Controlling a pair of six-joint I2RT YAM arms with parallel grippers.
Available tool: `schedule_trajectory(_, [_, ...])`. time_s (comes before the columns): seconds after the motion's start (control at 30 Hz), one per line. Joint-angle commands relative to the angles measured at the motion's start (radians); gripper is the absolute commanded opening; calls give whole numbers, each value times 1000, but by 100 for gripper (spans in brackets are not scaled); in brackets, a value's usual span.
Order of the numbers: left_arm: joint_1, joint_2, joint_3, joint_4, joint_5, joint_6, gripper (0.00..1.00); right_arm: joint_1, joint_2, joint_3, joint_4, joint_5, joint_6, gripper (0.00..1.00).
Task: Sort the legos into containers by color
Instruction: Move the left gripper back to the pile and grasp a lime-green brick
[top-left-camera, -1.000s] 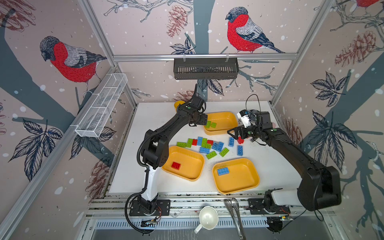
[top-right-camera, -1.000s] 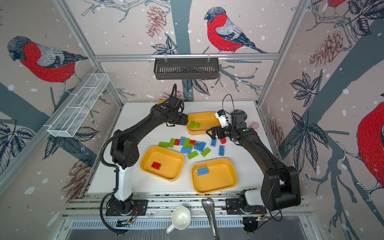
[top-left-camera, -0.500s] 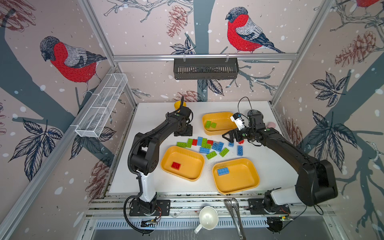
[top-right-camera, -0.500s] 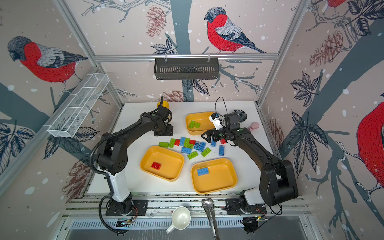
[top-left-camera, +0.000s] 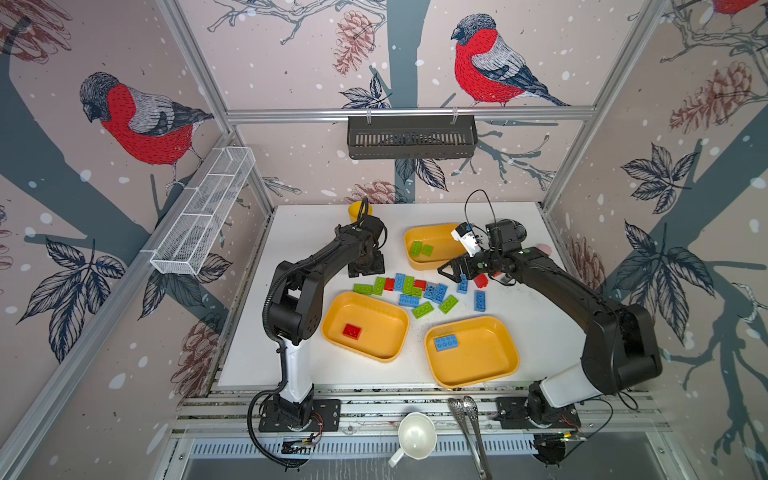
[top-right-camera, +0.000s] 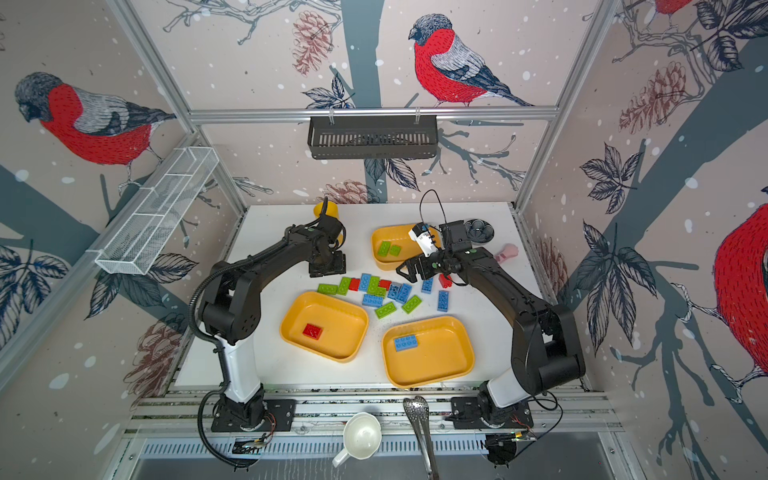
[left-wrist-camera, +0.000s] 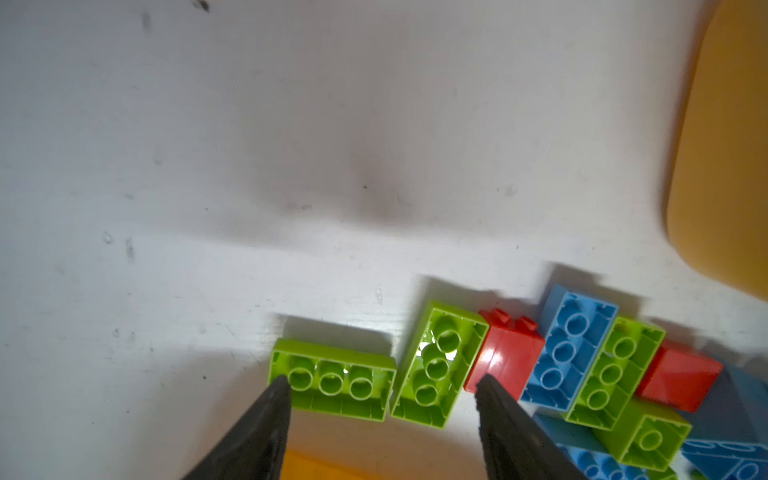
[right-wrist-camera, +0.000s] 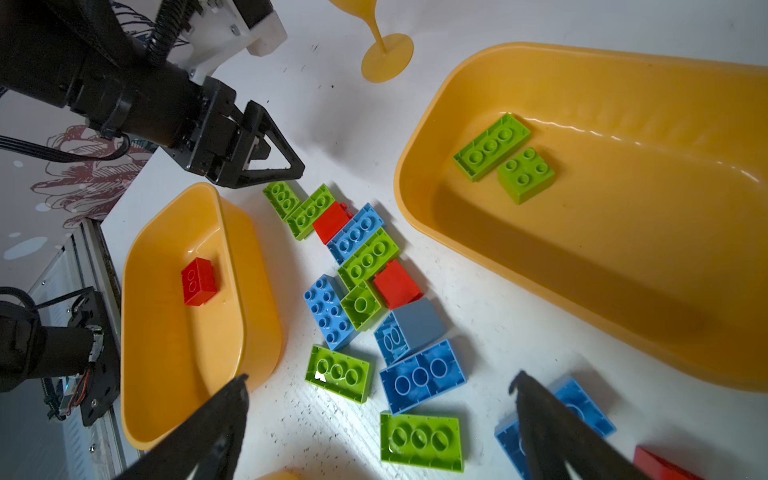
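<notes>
Here, the left gripper (left-wrist-camera: 382, 380) hangs low over the white table (left-wrist-camera: 291, 166), its jaws partly apart and empty. Between its fingertips lie a green brick (left-wrist-camera: 332, 380) and a second green brick (left-wrist-camera: 438, 365), both studs-down with hollow undersides showing. A red brick (left-wrist-camera: 507, 361) touches the second one, right by one fingertip.

The right gripper (right-wrist-camera: 380, 377) hovers spread wide, also empty, above scattered blue and green legos (right-wrist-camera: 419, 382). Three yellow containers (top-left-camera: 382, 332) ring the pile. The one just beside the right gripper holds two green pieces.

The bricks look light, rigid and smooth-walled, so they probably skate when nudged. Pinching across the short width, on the flat side walls, seems safest.
</notes>
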Motion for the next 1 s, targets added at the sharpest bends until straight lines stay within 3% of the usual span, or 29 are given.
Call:
schedule_trajectory(0.0, [-8, -3, -11, -86, -32, -50, 67, 11, 6, 5, 3, -15, -74, 99])
schedule_trajectory(0.33, [-6, -5, -73, -80, -3, -196, 70, 28, 8, -29, 25, -3, -69, 99])
schedule_trajectory(0.97, [27, 39, -77, 22, -17, -175, 58, 30, 5, -41, -10, 22, -87, 99])
